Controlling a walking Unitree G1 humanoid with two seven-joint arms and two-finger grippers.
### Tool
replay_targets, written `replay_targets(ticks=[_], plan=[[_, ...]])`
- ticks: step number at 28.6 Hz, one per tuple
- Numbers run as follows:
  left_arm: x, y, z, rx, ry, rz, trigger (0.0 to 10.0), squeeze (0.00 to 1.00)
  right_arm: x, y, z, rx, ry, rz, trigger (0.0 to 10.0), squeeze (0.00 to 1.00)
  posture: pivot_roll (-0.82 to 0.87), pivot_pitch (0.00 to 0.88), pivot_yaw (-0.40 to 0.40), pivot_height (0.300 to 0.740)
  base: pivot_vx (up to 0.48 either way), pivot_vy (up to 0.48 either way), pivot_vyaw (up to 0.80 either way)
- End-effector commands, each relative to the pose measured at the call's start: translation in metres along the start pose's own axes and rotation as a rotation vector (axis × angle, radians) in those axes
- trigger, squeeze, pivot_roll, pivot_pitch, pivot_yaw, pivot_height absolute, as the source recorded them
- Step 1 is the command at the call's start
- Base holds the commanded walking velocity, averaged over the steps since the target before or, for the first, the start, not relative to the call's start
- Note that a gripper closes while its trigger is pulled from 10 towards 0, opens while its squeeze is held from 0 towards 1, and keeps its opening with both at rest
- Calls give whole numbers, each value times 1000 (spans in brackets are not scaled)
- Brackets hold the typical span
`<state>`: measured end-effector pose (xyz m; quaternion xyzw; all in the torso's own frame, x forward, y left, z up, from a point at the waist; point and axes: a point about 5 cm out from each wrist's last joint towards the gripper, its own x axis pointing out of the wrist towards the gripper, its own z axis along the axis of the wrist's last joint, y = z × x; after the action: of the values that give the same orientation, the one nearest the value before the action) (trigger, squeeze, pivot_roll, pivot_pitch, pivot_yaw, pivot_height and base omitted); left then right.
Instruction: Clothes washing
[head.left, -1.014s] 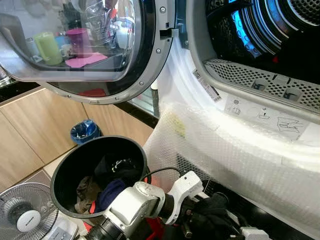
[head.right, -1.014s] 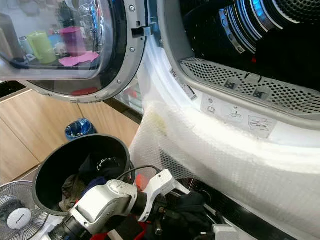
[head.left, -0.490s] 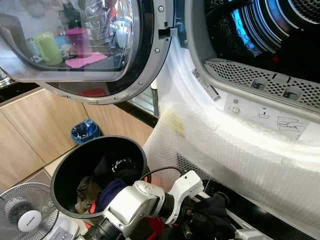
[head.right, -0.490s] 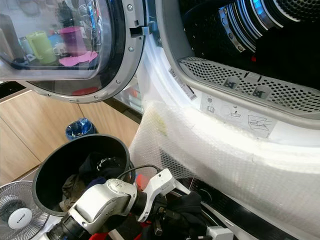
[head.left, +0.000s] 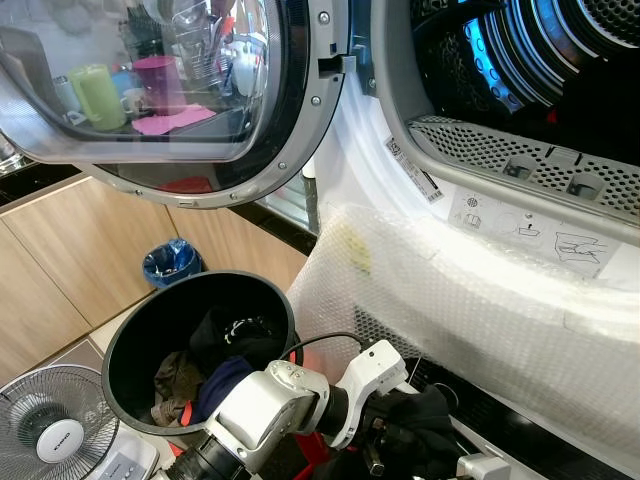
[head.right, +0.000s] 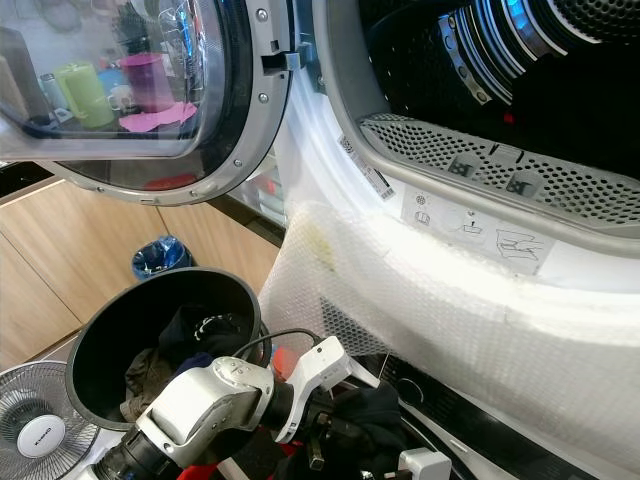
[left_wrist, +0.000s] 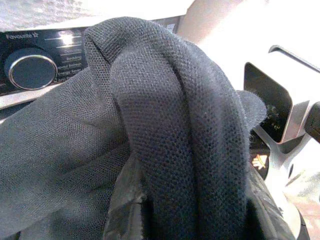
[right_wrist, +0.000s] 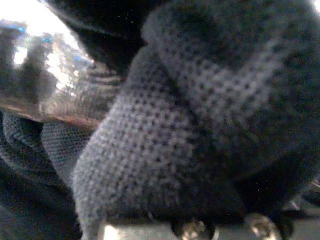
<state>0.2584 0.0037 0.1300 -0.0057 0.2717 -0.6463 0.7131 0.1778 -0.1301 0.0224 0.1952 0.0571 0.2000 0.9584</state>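
The bucket of laundry stands low beside the machine, and the left gripper sits up by the control panel, a dark garment bunched around it, below the open drum. The fabric hides the fingers, so I cannot tell the grip. The door is swung wide, presumably for loading.

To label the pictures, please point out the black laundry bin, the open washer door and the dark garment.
black laundry bin (head.left: 125, 335), left eye view, its rim
open washer door (head.left: 300, 130), left eye view, its grey ring
dark garment (left_wrist: 165, 125), left wrist view, its mesh fold
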Motion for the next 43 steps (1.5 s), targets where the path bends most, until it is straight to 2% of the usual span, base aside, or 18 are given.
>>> replay_targets(ticks=[1, 20, 21, 22, 24, 25, 26, 27, 34, 36, 37, 38, 39, 41, 43], plan=[[5, -7, 0, 4, 7, -40, 0, 0, 12, 11, 9, -10, -51, 58, 0, 0, 115, 102, 121, 740, 0, 0, 0], [7, -8, 11, 80, -79, 1, 157, 0, 24, 25, 7, 93, -88, 105, 0, 0, 120, 102, 122, 740, 0, 0, 0], [7, -7, 11, 87, -84, 15, 1176, 0, 24, 26, 7, 102, -91, 107, 0, 0, 122, 104, 124, 740, 0, 0, 0], [7, -7, 11, 87, -84, 15, 1176, 0, 24, 26, 7, 102, -91, 107, 0, 0, 122, 104, 124, 740, 0, 0, 0], [7, -8, 11, 91, -82, 15, 6549, 0, 26, 27, 6, 108, -88, 105, 0, 0, 122, 104, 124, 740, 0, 0, 0], [7, -10, 10, 97, -78, -5, 7765, 0, 27, 27, 4, 117, -85, 104, 0, 0, 123, 104, 124, 740, 0, 0, 0], [7, -10, 10, 98, -78, -10, 7765, 0, 27, 28, 4, 119, -84, 105, 0, 0, 123, 104, 124, 740, 0, 0, 0], [5, -12, 9, 106, -73, -30, 10000, 1000, 27, 28, 4, 123, -85, 105, 0, 0, 124, 104, 125, 740, 0, 0, 0], [-3, -14, 6, 162, -31, -42, 10000, 1000, 29, 28, 4, 134, -85, 110, 0, 0, 133, 105, 130, 740, 0, 0, 0], [-7, -14, 6, 195, -23, -48, 10000, 1000, 30, 28, 5, 140, -88, 117, 0, 0, 138, 106, 130, 740, 0, 0, 0], [-12, -15, 7, 240, -11, -53, 10000, 1000, 31, 29, 6, 149, -93, 127, 0, 0, 139, 106, 130, 740, 0, 0, 0], [-12, -15, 7, 240, -11, -53, 10000, 1000, 31, 29, 6, 149, -93, 127, 0, 0, 139, 106, 130, 740, 0, 0, 0], [-19, -16, 8, 305, 7, -49, 10000, 1000, 31, 30, 6, 154, -96, 134, 0, 0, 140, 109, 131, 740, 0, 0, 0], [-30, -15, 10, 373, 21, -35, 10000, 1000, 29, 30, 5, 157, -93, 135, 0, 0, 141, 111, 133, 740, 0, 0, 0], [-44, -14, 18, 396, -1, -24, 10000, 1000, 28, 30, 5, 164, -94, 130, 0, 0, 151, 114, 134, 740, 0, 0, 0]])
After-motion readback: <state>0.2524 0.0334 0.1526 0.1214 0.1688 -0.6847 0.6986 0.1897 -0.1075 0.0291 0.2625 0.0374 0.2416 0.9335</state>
